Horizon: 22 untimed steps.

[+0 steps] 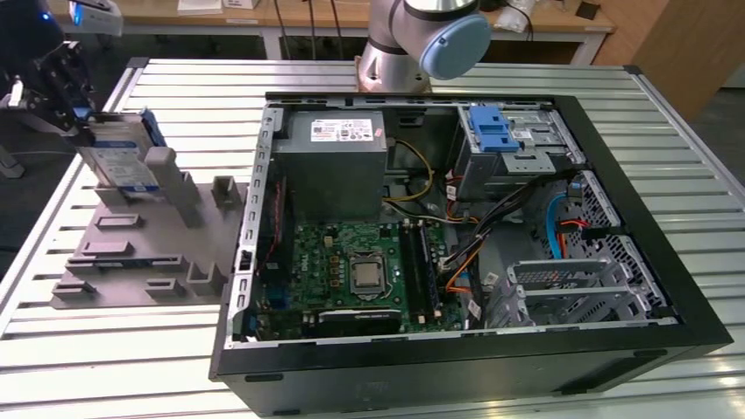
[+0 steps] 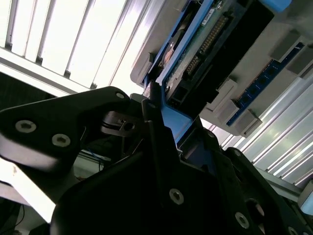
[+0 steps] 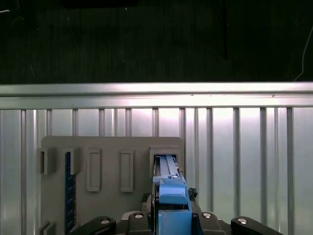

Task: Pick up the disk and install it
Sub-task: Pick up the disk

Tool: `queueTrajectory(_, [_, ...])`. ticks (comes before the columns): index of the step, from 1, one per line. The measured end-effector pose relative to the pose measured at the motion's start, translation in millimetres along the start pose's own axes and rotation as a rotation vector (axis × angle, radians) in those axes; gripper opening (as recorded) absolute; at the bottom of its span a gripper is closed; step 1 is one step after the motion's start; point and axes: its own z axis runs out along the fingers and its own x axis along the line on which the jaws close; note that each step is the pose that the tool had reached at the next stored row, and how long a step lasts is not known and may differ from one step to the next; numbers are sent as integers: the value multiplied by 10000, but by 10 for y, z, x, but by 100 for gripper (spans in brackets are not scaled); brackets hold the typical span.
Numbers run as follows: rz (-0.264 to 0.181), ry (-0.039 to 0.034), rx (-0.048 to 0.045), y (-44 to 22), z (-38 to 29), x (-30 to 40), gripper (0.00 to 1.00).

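The claw (image 1: 79, 118) is seen clamped tight on the top edge of the disk (image 1: 120, 159), with its fingers (image 2: 155, 127) pressed against the blue carrier. The disk is held upright over the far slot of the grey holder (image 1: 140, 262). This is beside the open computer case (image 1: 466, 349), at the exterior view's left.

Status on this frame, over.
Hand shut on disk. Disk upright in grey rack, outside computer case. Nothing seen in the way.

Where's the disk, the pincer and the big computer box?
disk (image 1: 120, 160), exterior view, on its white-and-blue label.
pincer (image 1: 84, 131), exterior view, midway between its tips.
computer box (image 1: 466, 367), exterior view, on its black near wall.
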Motion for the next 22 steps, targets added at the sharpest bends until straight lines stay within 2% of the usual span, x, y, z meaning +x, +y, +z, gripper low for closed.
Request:
queueTrajectory(6, [0,0,1,0,-59,0,36])
queueTrajectory(22, [0,0,0,0,-111,1,36])
